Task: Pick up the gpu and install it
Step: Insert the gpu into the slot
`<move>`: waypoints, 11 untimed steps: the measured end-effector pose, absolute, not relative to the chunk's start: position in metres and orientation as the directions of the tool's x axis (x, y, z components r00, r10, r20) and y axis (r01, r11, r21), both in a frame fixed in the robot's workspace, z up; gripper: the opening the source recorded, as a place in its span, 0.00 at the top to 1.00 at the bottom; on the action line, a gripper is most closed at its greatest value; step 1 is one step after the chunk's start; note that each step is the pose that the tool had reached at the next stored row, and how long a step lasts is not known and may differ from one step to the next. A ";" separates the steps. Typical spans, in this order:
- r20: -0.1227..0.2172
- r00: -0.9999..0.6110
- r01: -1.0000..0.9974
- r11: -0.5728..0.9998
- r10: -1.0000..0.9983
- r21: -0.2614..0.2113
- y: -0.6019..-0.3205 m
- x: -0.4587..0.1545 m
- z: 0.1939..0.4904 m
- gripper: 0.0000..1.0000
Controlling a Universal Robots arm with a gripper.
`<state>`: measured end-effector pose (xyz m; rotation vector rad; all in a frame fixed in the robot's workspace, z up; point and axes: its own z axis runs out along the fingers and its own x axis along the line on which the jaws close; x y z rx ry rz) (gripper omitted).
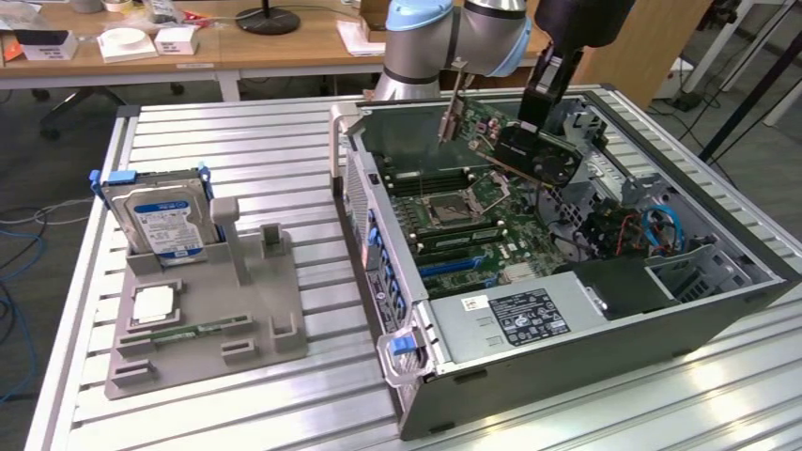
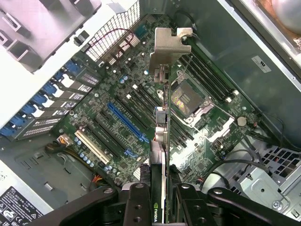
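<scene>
1. The gripper (image 1: 536,120) was closed on the gpu (image 1: 539,155). Its fingers (image 2: 136,205) clamped the card's two faces near the middle of its length.
2. The gpu hung in the air inside the open case (image 1: 564,376). It sat above the board (image 1: 501,249) and, as far as we could tell, touched nothing but the gripper.
3. Its long axis ran out from the gripper, bracket end leading. In the exterior view that end pointed toward the view's left, the side of the case wall that carries the blue clips (image 1: 376,246). The card looked tilted, not level.
4. The blue slot (image 2: 127,123) lay below the card and off to one side of its edge line. In the wrist view the slot ran at a clear angle to the card's long axis, so we judged the two were not lined up.
5. The socket (image 2: 186,101) sat just beside the card's line on the other side.
6. We saw open room above the slots. The tight edges were the clip wall ahead of the bracket and the cables (image 1: 640,230) and metal cage on the exterior view's right.
7. The hard drive (image 1: 157,211) stood in its holder (image 1: 213,319) on the table (image 1: 251,141), well apart from the case.
</scene>
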<state>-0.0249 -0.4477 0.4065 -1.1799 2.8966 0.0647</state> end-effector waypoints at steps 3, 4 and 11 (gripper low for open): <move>-0.028 -0.715 -0.699 0.715 -0.698 0.033 -0.448 -0.025 0.406 0.74; -0.028 -0.715 -0.699 0.715 -0.698 0.033 -0.448 -0.025 0.406 0.74; -0.028 -0.711 -0.703 0.710 -0.703 0.033 -0.448 -0.025 0.406 0.74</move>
